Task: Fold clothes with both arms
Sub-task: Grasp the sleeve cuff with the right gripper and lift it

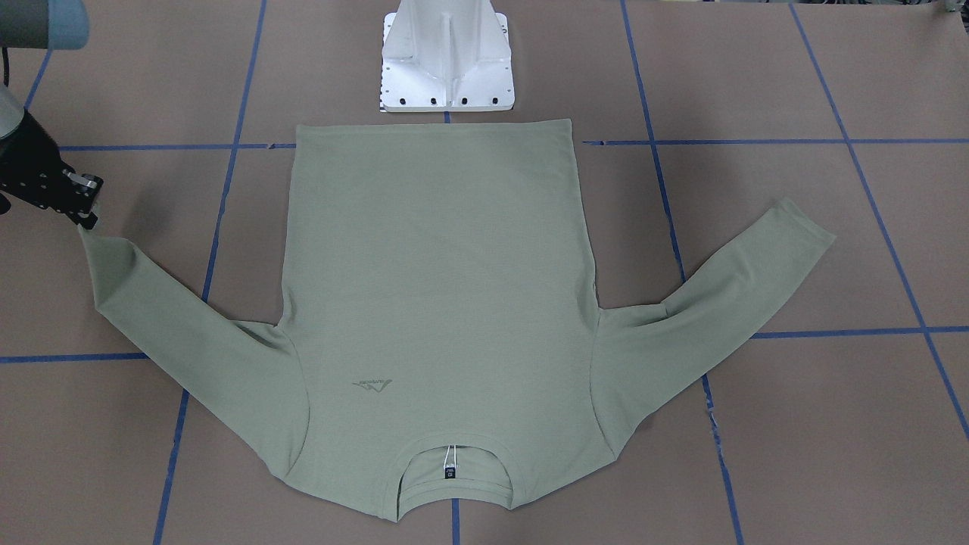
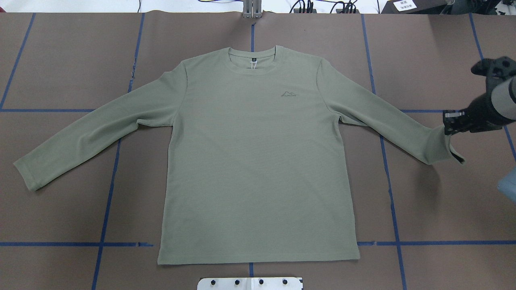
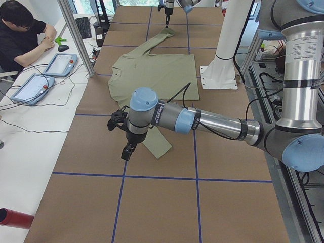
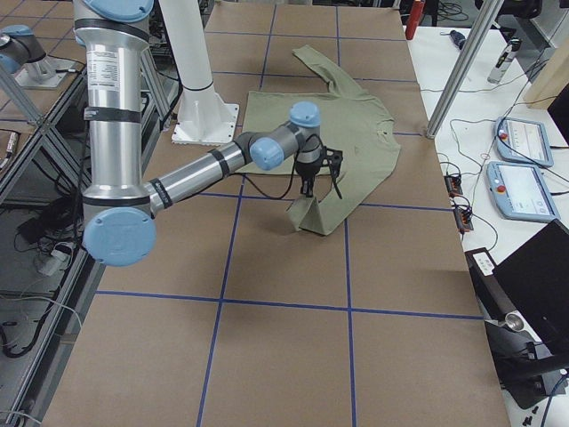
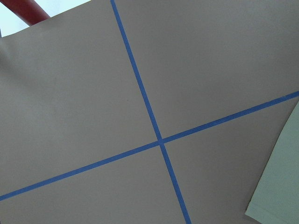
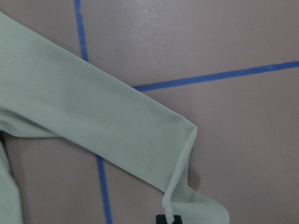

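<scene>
The shirt [image 2: 258,161] is lying flat and face-up on the brown paper-covered table [image 2: 60,60]. Its hem is sitting just in front of the white pedestal [image 1: 447,60], its neck is pointing away from the robot, and both sleeves are angling outward.

The right gripper [image 2: 448,128] is pinching the right cuff [image 6: 187,186], jaws clamped on the fabric. That end of the sleeve is tenting up off the table while the rest is lying down.

The left gripper [image 3: 126,152] is hanging high above the table, well clear of the left cuff [image 5: 280,186], without touching it. From here I can't tell whether its jaws are parted or closed.

This is looking like a light, soft knit. It's draping straight off the pinch and sagging with no stiffness, so I'm expecting it to follow wherever it gets carried and to wrinkle if dragged. The paper isn't looking slick, so lifting should beat sliding. The cuffs, shoulder seams and hem corners are offering doubled edges, which seem the safest places to grab. A pinch mid-panel would probably pick up only the top layer.

Counting now:
- One shirt, with two sleeves.
- Two arms, each carrying one gripper.
- One pedestal.
- One person [image 3: 20,35], sitting at the side bench.
</scene>
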